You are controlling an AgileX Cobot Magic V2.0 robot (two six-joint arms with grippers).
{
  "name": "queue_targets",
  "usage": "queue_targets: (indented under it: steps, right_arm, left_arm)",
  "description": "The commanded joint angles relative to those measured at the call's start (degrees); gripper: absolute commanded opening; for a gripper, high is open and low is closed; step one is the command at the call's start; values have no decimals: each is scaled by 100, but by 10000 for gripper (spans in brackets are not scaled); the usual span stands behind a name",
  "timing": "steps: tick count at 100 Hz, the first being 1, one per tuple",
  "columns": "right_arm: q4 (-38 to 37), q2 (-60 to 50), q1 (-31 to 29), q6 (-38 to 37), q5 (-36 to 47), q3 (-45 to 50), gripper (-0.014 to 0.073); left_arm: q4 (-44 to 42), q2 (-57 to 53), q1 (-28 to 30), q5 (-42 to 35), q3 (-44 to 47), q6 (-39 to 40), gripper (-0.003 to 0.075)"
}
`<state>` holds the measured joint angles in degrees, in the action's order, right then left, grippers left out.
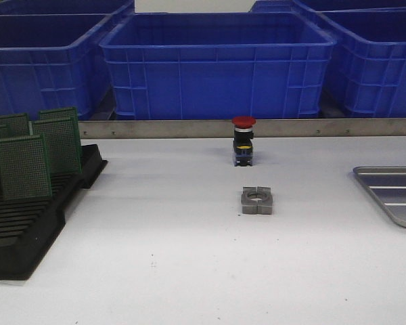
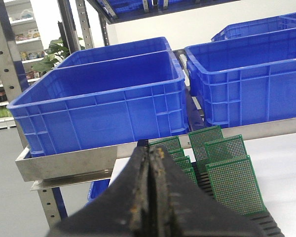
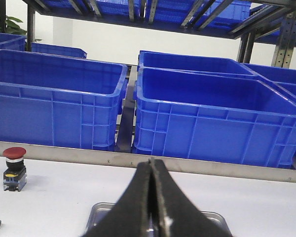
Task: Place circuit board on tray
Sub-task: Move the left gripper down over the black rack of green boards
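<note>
Several green circuit boards (image 1: 24,166) stand upright in a black slotted rack (image 1: 27,233) at the table's left; the left wrist view shows them too (image 2: 234,185). The silver-grey tray (image 1: 392,193) lies at the right edge, partly cut off. Neither gripper appears in the front view. My left gripper (image 2: 150,153) is shut with nothing in it, held just short of the boards. My right gripper (image 3: 152,161) is shut and empty too, and it is held short of the tray (image 3: 101,213), whose corners show on either side of its fingers.
A red-capped push button (image 1: 243,141) stands mid-table, with a grey metal block with a round hole (image 1: 257,200) in front of it. Large blue plastic bins (image 1: 216,64) line the back behind a metal rail (image 1: 257,128). The rack's front slots hold no boards.
</note>
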<state>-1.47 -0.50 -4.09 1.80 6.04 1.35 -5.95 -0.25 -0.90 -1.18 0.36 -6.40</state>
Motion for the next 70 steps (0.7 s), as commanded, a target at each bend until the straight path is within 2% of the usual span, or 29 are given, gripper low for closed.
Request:
queue_targets:
  steps: [1,44,58,70]
  right_arm:
    - [-40,-105,-25,0,441,60,-69]
    - [-40,-105,-25,0,441,60,-69]
    - [-40,-105,-25,0,441,60,-69]
    - [-40,-105,-25,0,441,60,-69]
  left_arm:
    - [63,-182,4,-442,212,68,-19]
    - [266,-182,4,-362,-27,68,-19]
    - [632,-67,4,118,-660,68,-19]
    - [644,285,4,1005,-1483,68,-19]
